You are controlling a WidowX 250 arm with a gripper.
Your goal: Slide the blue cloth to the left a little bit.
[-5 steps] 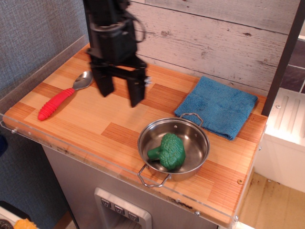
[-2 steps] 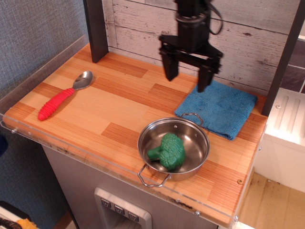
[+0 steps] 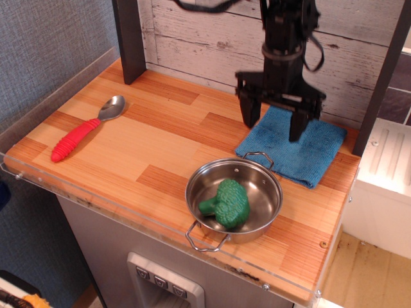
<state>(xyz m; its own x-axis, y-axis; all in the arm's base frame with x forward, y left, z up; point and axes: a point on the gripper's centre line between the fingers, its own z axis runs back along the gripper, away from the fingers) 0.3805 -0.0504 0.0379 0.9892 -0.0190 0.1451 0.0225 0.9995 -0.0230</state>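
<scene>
The blue cloth [image 3: 302, 151] lies flat and folded at the back right of the wooden counter, just behind the steel pan [image 3: 234, 200]. My black gripper [image 3: 272, 127] hangs open over the cloth's left part, its two fingers spread wide. One fingertip is near the cloth's left edge and the other is over its middle. I cannot tell whether the fingertips touch the cloth. The gripper holds nothing.
The steel pan holds a green toy broccoli [image 3: 226, 203]. A spoon with a red handle [image 3: 83, 130] lies at the left. A dark post [image 3: 130, 40] stands at the back left and another [image 3: 380, 77] at the right edge. A plank wall runs behind the counter.
The gripper has swung from the left middle of the counter across to the right and come down over the blue cloth. It stayed open. The cloth, pan and spoon have not moved.
</scene>
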